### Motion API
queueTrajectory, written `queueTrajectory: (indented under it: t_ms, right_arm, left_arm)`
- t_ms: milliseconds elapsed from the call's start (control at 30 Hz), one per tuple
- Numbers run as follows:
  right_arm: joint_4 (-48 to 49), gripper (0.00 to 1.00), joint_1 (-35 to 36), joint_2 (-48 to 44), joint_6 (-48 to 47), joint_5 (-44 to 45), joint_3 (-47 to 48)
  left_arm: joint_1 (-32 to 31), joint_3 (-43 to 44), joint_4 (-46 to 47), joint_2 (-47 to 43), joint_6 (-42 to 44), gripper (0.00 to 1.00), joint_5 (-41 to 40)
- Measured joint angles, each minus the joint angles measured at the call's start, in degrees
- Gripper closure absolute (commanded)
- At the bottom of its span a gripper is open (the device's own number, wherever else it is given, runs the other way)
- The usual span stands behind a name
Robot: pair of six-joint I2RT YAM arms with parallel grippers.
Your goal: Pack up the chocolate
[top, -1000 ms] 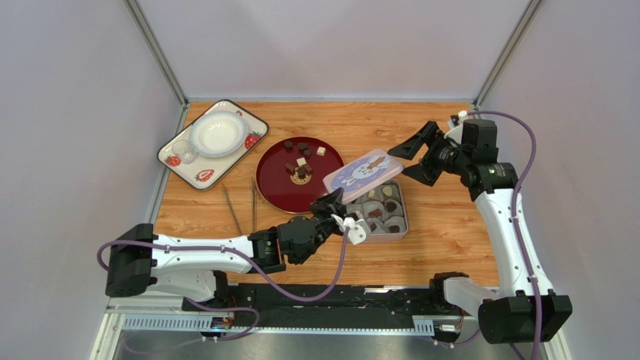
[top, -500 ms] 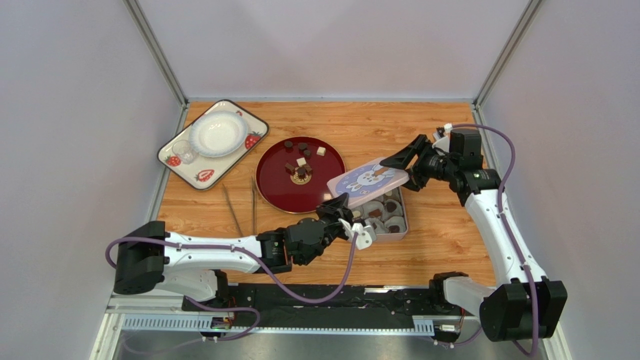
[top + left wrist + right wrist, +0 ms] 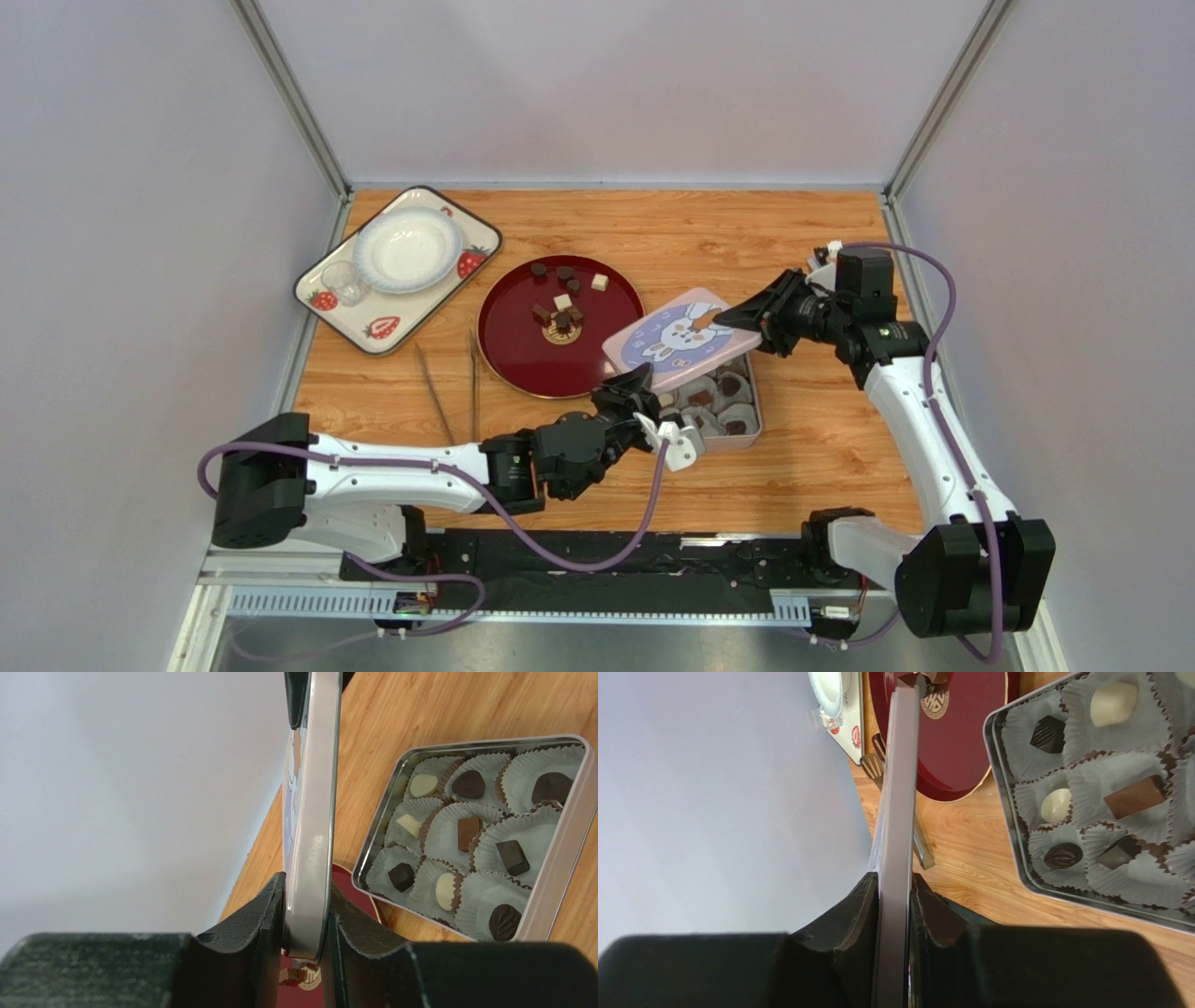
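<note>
A tin lid [image 3: 678,336] with a bunny picture hangs tilted over the square grey tin [image 3: 755,406]. Both grippers hold it. My left gripper [image 3: 627,381] is shut on its near-left corner [image 3: 312,812], pads on both faces [image 3: 305,931]. At the far-right edge, the right gripper [image 3: 732,319] is shut on the lid [image 3: 898,798], which shows edge-on between the fingers [image 3: 895,903]. The chocolate [image 3: 512,857] sits in white paper cups inside the tin [image 3: 561,875], dark and cream pieces [image 3: 1130,796]. A few more pieces [image 3: 561,315] lie on the round red plate [image 3: 522,350].
A strawberry-patterned tray [image 3: 316,287] with a white bowl [image 3: 407,249] stands at the back left. Two thin tongs [image 3: 432,392] lie on the wood left of the red plate [image 3: 955,742]. Grey walls close in on both sides.
My right gripper has come in from the right and shut on the lid's far edge. The lid has shifted slightly toward the tin, with the left gripper still on it.
</note>
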Motion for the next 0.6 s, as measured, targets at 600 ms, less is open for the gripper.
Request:
queueTrajectory:
  t_ms: [600]
  right_arm:
    - [3.9,0.99,-0.9,-3.1,5.6,1.7,-0.2]
  left_arm:
    - [-2.1,-2.8,2.4,0.5,-11.8,0.26,0.7]
